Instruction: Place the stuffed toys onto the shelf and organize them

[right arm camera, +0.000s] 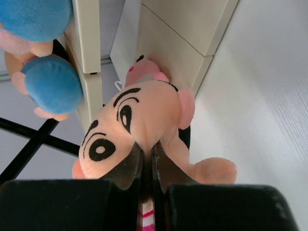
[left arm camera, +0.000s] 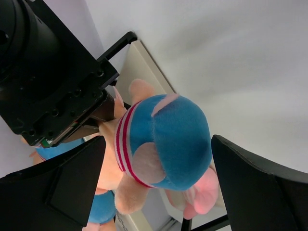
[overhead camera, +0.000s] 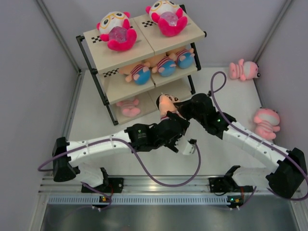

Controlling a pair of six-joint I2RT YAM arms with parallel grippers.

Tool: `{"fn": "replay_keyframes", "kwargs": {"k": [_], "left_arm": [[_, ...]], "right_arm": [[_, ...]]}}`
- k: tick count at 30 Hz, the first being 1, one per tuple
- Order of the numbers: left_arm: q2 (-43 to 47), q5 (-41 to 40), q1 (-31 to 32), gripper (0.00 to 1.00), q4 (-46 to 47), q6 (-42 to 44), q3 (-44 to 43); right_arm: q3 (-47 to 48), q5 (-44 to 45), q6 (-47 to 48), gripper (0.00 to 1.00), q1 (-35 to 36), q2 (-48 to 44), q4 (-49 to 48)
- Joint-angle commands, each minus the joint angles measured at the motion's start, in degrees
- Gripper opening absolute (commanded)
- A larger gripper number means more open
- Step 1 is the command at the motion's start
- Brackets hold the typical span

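Observation:
My right gripper (right arm camera: 147, 154) is shut on a peach stuffed toy (right arm camera: 137, 127), pinching the plush below its face. That toy (overhead camera: 166, 103) hangs in front of the shelf's (overhead camera: 144, 48) lower tiers. My left gripper (left arm camera: 159, 185) is open, its fingers (left arm camera: 53, 185) on either side of the toy's blue bottom (left arm camera: 168, 137) without pressing it. On the shelf, two white-faced toys (overhead camera: 116, 30) sit on the top board, three peach toys (overhead camera: 165, 65) on the middle board and a pale pink one (overhead camera: 129, 107) on the bottom board.
Two pale pink toys lie on the table, one at the back right (overhead camera: 243, 70) and one at the right edge (overhead camera: 266, 122). Grey walls close in the left, back and right. Purple cables loop over both arms. The shelf's bottom board is just behind the held toy.

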State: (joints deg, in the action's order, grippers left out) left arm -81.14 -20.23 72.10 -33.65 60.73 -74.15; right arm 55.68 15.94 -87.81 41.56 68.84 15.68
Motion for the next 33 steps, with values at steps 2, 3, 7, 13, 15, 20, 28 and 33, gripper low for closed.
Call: {"fn": "replay_keyframes", "kwargs": {"k": [2,3,7,13,15,20,28,33], "left_arm": [[-0.15,-4.11,-0.11,0.95,5.34,3.16,1.46],[-0.42,-4.55,-0.29,0.92,5.61,3.6,1.55],[-2.17,-7.89,-0.81,0.55,6.93,5.71,1.12],[-3.15,-6.67,-2.83,0.0,6.76,0.2,-2.84],[-0.61,-6.05,-3.19,0.0,6.75,-1.31,-3.28],[7.39,-5.26,-3.28,0.0,-1.4,-11.84,-6.69],[18.47,-1.04,-9.86,0.0,-14.59,-20.03,-17.32],[22.51,-1.13,-13.82,0.0,-16.36,-19.17,-18.32]], "right_arm": [[2.68,1.99,-1.57,0.0,1.42,-2.74,-3.03],[2.33,2.07,-1.49,0.0,1.5,-2.92,-3.03],[-0.13,0.93,-2.71,0.0,2.12,-4.15,-5.48],[-1.72,1.2,2.0,0.0,2.74,-5.91,-7.06],[-0.32,1.72,5.61,0.27,2.56,-5.82,-5.23],[2.68,7.16,19.67,0.66,1.95,-8.19,1.71],[5.58,13.31,35.42,0.72,1.24,-14.34,8.75],[4.26,16.31,36.83,0.71,1.24,-17.6,9.1]]}}
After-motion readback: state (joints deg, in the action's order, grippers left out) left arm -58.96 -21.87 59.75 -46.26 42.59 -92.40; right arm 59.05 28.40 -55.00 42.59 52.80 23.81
